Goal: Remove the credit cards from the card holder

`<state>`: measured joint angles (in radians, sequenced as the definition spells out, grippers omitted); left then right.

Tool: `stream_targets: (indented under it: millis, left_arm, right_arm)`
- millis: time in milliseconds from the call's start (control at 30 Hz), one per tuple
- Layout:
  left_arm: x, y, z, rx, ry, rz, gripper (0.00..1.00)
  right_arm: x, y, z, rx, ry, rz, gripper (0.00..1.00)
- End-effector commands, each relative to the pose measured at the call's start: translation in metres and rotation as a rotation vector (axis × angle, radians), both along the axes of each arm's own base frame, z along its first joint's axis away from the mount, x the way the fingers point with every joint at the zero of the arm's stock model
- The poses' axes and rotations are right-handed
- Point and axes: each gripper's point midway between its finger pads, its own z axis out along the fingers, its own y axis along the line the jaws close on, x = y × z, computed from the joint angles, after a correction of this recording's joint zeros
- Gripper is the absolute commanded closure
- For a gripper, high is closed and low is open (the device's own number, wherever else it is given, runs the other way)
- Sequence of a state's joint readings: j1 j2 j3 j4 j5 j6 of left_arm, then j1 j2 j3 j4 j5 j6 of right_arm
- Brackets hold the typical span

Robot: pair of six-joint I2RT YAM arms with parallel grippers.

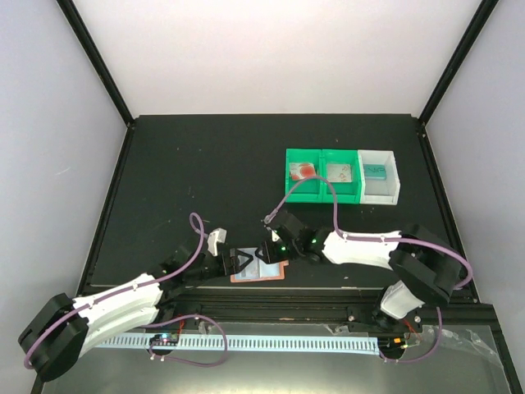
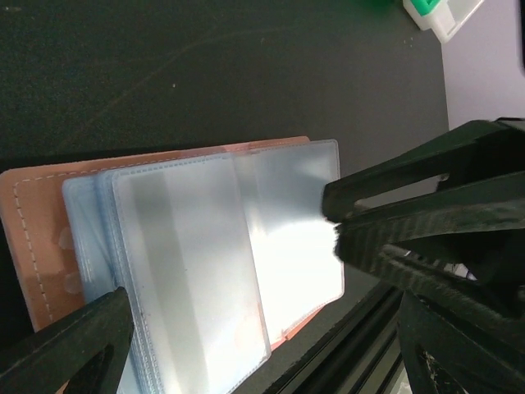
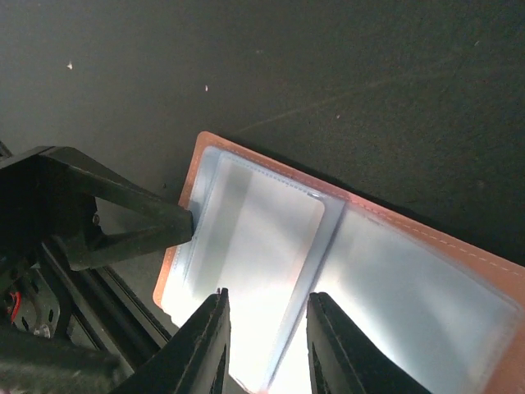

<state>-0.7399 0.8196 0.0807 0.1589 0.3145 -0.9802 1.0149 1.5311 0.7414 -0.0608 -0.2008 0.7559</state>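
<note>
Both end effectors [image 2: 230,279] [image 3: 267,341] parted over card holder [image 1: 261,274]

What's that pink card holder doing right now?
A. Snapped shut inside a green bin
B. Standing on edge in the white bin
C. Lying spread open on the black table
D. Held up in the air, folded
C: the card holder lies flat and open on the table, its clear pockets facing up, near the front edge and away from the bins.
</note>
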Motion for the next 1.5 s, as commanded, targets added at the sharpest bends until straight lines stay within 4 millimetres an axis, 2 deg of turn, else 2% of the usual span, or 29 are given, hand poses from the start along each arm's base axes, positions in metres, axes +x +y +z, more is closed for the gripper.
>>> stream_targets:
  millis: [0,400,700,867,1200,1367,1467]
  left_arm:
    - [0.007,0.000,0.004,-0.013,-0.030,0.023,0.10]
    - [0.008,-0.005,0.007,-0.037,-0.029,0.012,0.11]
    - [0.006,-0.012,0.013,-0.071,-0.024,-0.019,0.11]
    - [0.004,-0.016,0.016,-0.098,-0.016,-0.033,0.13]
    - [-0.003,-0.027,0.046,-0.202,-0.036,-0.084,0.28]
    - [-0.005,-0.027,0.054,-0.222,-0.059,-0.090,0.29]
    - [-0.005,-0.027,0.053,-0.227,-0.063,-0.093,0.29]
  right_arm:
    - [-0.003,0.019,0.000,0.072,0.043,0.015,0.71]
    - [-0.012,0.021,-0.041,0.026,0.112,0.034,0.74]
    - [-0.016,0.005,-0.062,0.009,0.134,-0.013,0.91]
    - [-0.022,0.003,-0.070,0.024,0.157,-0.014,0.93]
    - [-0.023,0.011,-0.060,0.147,0.135,-0.004,0.93]
    - [-0.024,0.015,-0.056,0.196,0.142,-0.004,0.93]
    - [-0.023,0.017,-0.051,0.213,0.126,0.005,0.89]
